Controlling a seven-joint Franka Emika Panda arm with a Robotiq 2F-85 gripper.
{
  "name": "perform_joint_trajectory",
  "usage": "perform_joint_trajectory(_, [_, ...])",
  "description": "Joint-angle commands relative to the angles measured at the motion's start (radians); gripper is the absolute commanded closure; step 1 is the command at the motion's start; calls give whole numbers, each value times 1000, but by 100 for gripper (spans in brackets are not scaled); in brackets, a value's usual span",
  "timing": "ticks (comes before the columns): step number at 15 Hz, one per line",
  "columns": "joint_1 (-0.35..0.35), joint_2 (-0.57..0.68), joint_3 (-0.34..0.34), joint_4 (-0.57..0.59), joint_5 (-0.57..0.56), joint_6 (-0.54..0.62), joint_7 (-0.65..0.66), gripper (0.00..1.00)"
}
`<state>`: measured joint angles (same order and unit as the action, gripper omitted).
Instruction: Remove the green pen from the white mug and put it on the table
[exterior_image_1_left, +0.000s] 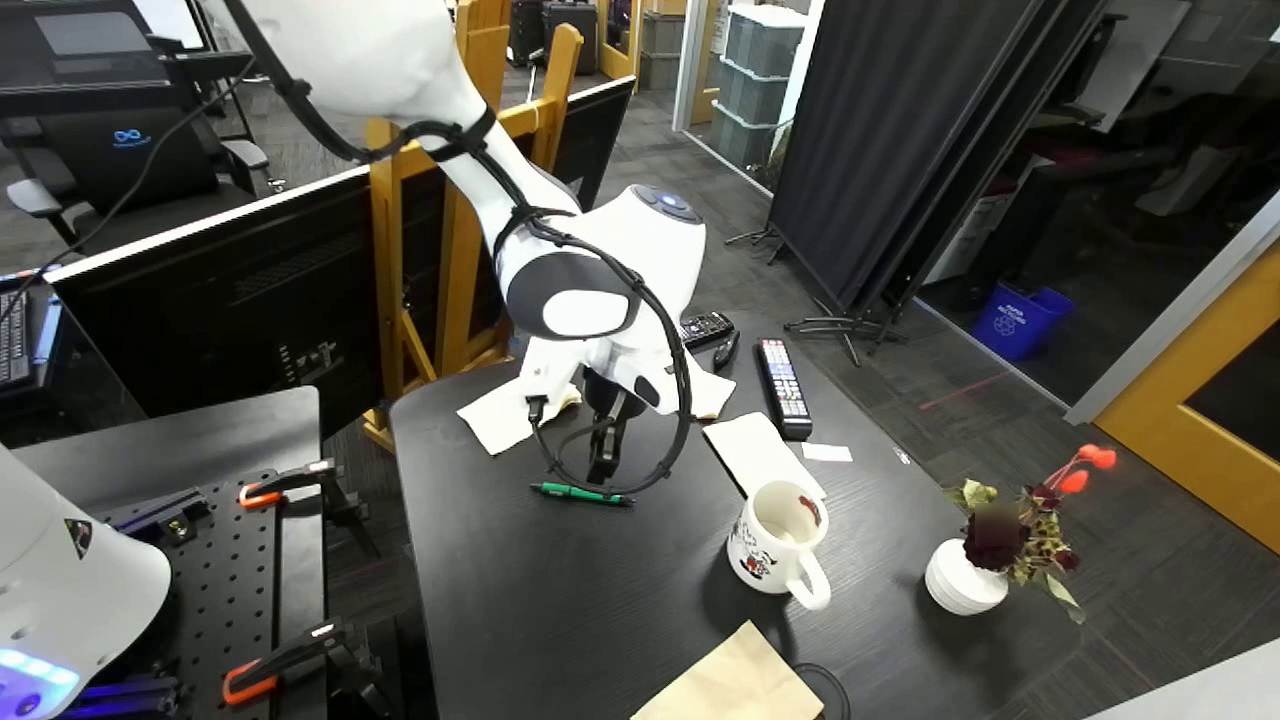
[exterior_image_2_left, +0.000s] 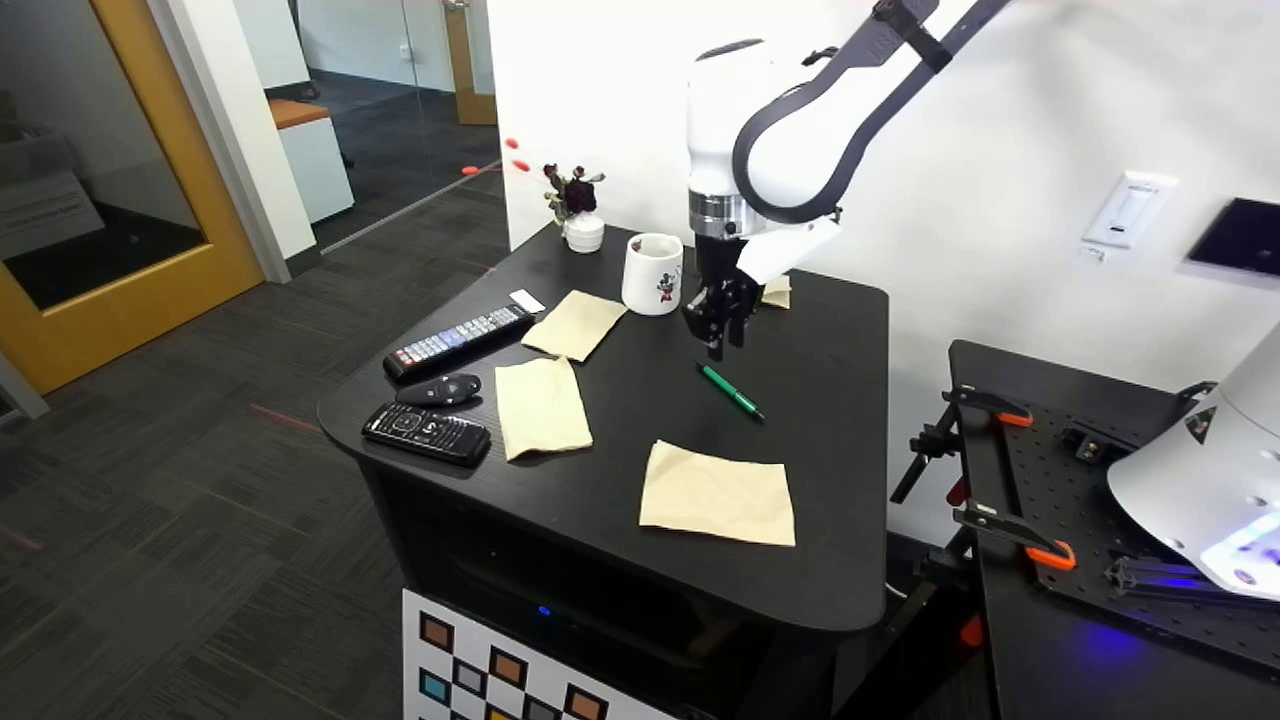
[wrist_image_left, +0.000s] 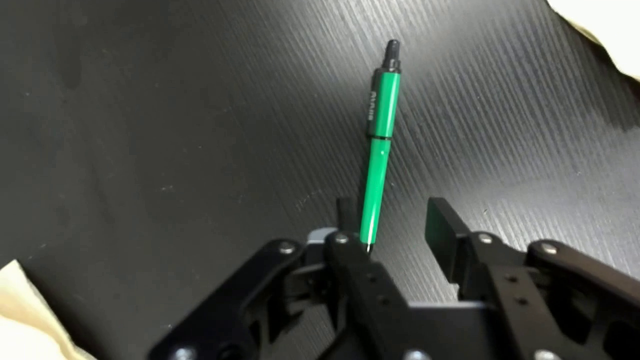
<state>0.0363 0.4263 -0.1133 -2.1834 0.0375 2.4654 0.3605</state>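
- Your black two-finger gripper (wrist_image_left: 392, 219) has its fingers (wrist_image_left: 446, 242) spread, a clear gap between the tips; you can't tell how much of full travel that is.
- You're gripping nothing: in an exterior view the fingertips (exterior_image_2_left: 714, 349) hang low over the wide, flat-topped matte black table (exterior_image_2_left: 825, 400), a small gap separating them from the thin green pen with black ends (exterior_image_2_left: 731, 391).
- Green pen, count 1: lies flat on the table, outside the white cylindrical mug with cartoon print (exterior_image_1_left: 760, 550). In your wrist view its near tip shows right beside the left-hand finger, body running away from the gripper.
- Mug, count 1: upright, apart from your gripper, side handle visible.
- Remotes, count 3: a long black remote with coloured buttons (exterior_image_2_left: 460, 343), a small rounded black remote (exterior_image_2_left: 438, 390), a blocky black remote (exterior_image_2_left: 427, 433). You see them near the table edge.
- Tan paper napkins (exterior_image_2_left: 717, 497), count 4, in both exterior views; one reaches right up beside the mug.
- Small white rectangular card (exterior_image_2_left: 527, 301), count 1, just beside the long remote.
- Round white vase with dark red flowers (exterior_image_2_left: 584, 235), count 1.
- Black clamps with orange pads (exterior_image_2_left: 1010, 531), count 2, near your arm's white base (exterior_image_2_left: 1200, 480).
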Motion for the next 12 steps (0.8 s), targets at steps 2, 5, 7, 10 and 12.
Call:
perform_joint_trajectory(2, [12, 1, -8, 14, -48, 11, 8, 19])
perform_joint_trajectory(5, [11, -2, -5, 13, -50, 10, 10, 0])
perform_joint_trajectory(7, [11, -4, -5, 12, -49, 9, 11, 0])
perform_joint_trajectory(10, [6, -5, 2, 12, -30, 8, 11, 0])
perform_joint_trajectory(12, [3, 0, 1, 13, -35, -1, 2, 0])
